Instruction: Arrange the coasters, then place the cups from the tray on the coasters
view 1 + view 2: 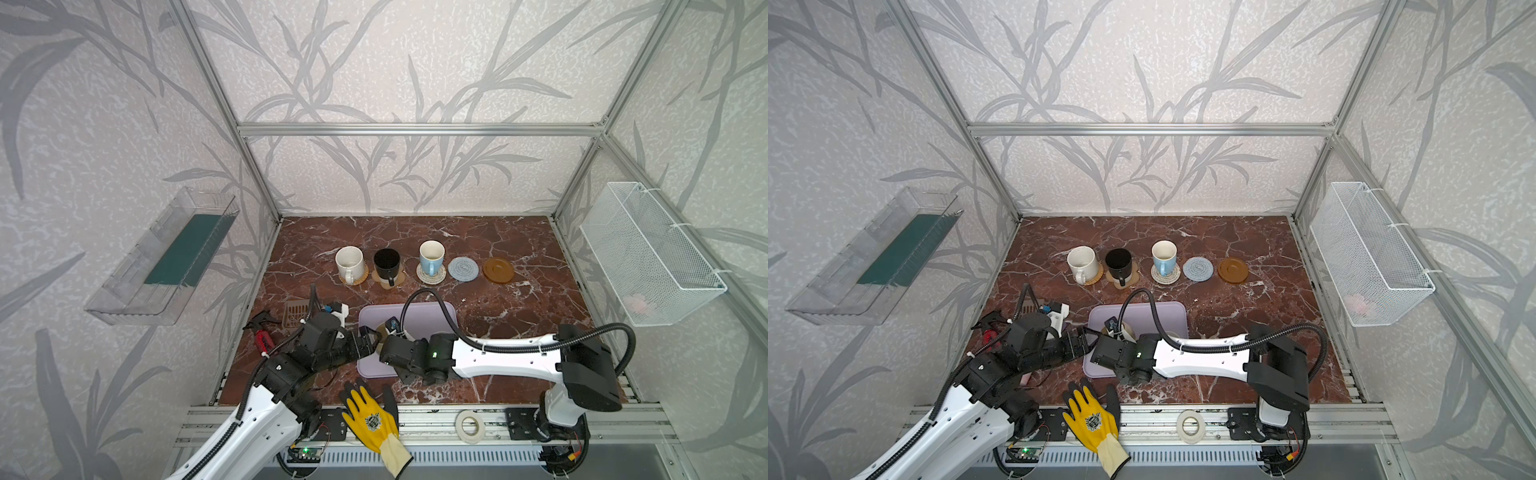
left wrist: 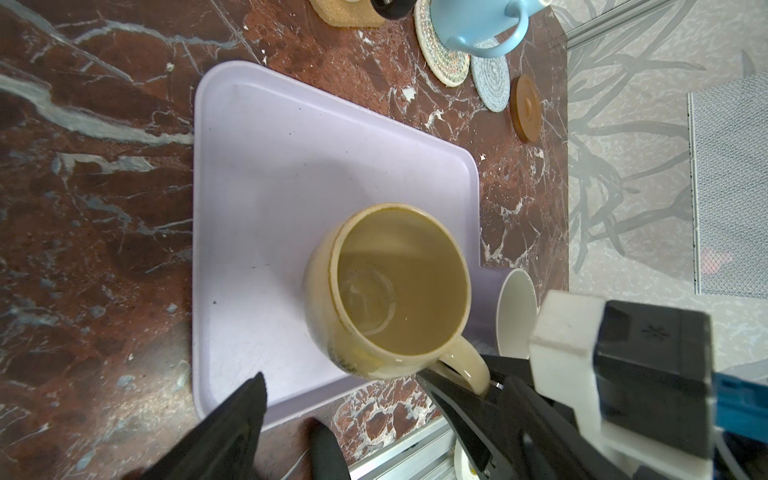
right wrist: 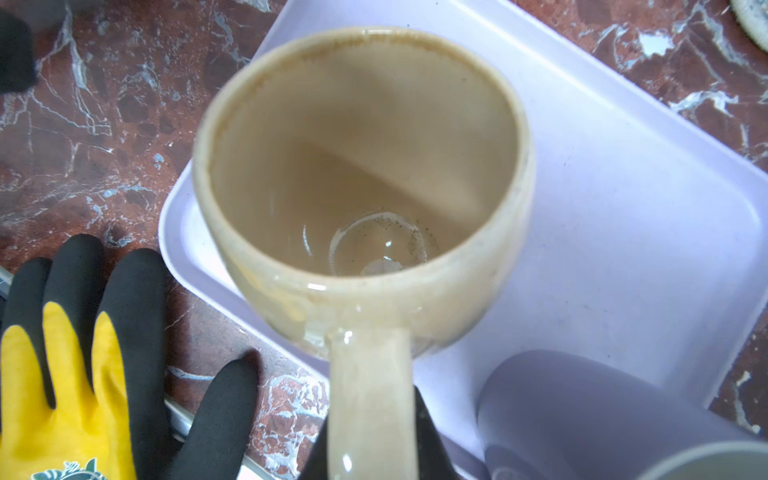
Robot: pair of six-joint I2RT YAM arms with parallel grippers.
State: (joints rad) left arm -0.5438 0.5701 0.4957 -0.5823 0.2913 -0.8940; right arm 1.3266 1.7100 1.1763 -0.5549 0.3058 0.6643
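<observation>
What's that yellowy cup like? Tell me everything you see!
The cream-yellow mug is squat and glossy like glazed pottery, with a brownish speckled rim and one loop handle. It is empty and upright, at the edge of the lavender tray; whether it rests there or is lifted is unclear. The right gripper is shut on its handle.

Right pincer grips the squat mug by its handle, over the tray. A second mug sits in the tray just beside the pincer. Left pincer faces it across the squat mug. Work glove lies near, off the tray. Well beyond the pincer, three mugs stand on coasters; the woven coaster and rimmed disc coaster lie to their right.
</observation>
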